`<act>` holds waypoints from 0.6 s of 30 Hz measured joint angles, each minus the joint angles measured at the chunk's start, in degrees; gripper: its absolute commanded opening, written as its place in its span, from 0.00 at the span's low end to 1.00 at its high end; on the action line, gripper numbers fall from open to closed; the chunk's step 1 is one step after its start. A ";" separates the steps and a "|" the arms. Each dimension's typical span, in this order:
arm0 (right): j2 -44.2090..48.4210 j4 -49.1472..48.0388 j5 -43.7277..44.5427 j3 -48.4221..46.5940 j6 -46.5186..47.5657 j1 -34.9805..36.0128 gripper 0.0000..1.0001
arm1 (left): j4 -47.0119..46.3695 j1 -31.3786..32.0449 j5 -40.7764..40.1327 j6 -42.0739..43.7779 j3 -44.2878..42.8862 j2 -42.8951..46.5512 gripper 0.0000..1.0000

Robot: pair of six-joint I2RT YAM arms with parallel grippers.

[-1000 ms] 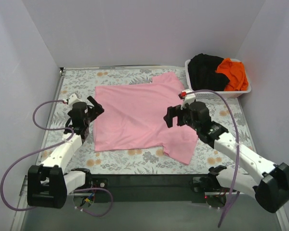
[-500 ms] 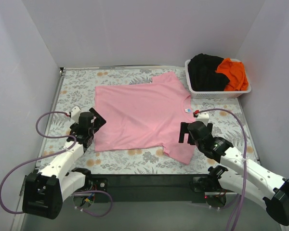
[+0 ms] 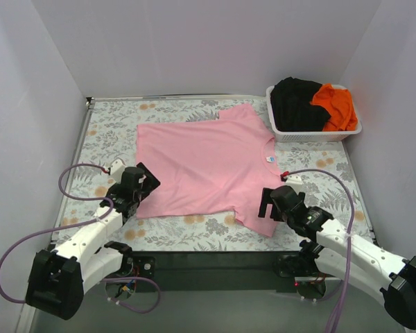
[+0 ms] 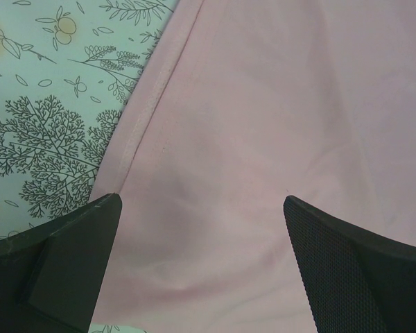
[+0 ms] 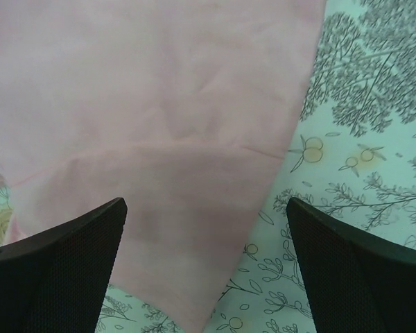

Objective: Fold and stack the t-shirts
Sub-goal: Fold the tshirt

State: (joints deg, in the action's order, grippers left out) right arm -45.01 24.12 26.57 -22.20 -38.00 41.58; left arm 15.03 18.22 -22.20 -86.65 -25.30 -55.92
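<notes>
Two pincers hover at the near edge of the pink t-shirt point(image 3: 201, 163), which lies spread flat on the patterned table point(image 3: 111, 132), neck to the right and hem to the left. The left gripper point(image 3: 144, 184) stands with its fingers wide apart over the near hem corner. Its wrist view shows the stitched hem point(image 4: 142, 125) slanting down toward one finger, with cloth filling the gap. The right gripper point(image 3: 269, 205) is likewise apart and holds nothing, poised over the near sleeve point(image 3: 262, 216), whose edge crosses its wrist view.

The step in hand looks like taking hold of this near edge for a first fold. To do it well, each pincer should probably drop straight down and take a shallow bite — front and back layers together. Both should then lift at matched height, so the cloth neither skews nor drags its far side.

Farther in, a small white-and-blue label point(image 3: 270, 159) sits inside the neckline; its print is too small to read. At the far right corner the white basket point(image 3: 312, 136) holds the black t-shirt point(image 3: 295, 100) and the orange t-shirt point(image 3: 335, 104), heaped unfolded — no writing shows there.
</notes>
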 measured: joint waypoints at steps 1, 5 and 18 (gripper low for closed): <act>0.31 -0.31 -1.09 1.25 -0.83 0.00 0.87 | 0.07 0.04 0.02 -0.22 0.17 0.00 0.98; 1.62 -3.04 -4.39 5.22 -3.30 0.00 0.78 | 0.46 0.33 0.07 -0.76 0.52 0.02 0.98; 5.05 -3.45 -9.01 6.34 -7.98 1.05 0.59 | 1.05 0.39 0.17 -0.74 0.61 0.79 0.98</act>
State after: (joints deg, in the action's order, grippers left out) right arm -39.97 20.67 17.56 -15.86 -45.98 42.63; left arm 16.08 18.61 -22.02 -87.39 -24.69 -55.13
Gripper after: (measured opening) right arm 0.598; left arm 0.981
